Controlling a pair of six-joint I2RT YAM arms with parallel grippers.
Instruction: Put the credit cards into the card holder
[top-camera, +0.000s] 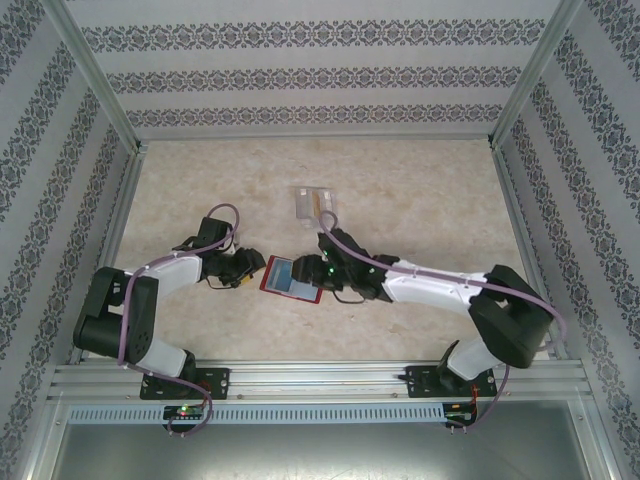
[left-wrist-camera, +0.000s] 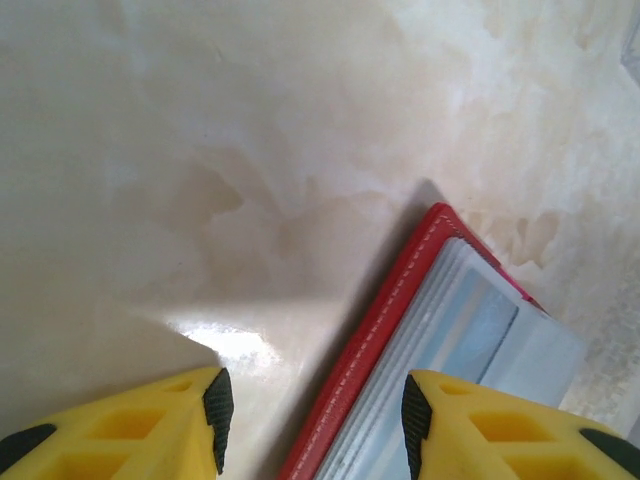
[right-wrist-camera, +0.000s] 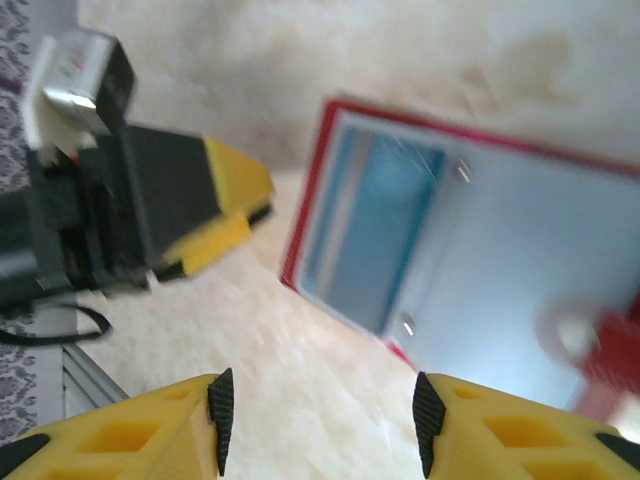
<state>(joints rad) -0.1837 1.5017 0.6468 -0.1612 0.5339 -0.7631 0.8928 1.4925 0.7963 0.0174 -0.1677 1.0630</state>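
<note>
While the open red card holder (top-camera: 291, 279) lies at frame centre, the left gripper (left-wrist-camera: 315, 415) and right gripper (right-wrist-camera: 323, 420) flank it, both spread.

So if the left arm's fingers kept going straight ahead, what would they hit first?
Probably the stitched edge of the open red folding wallet, lying just ahead between the yellow fingers. Depth is unclear, so the beige marbled tabletop beside it might come first.
</note>
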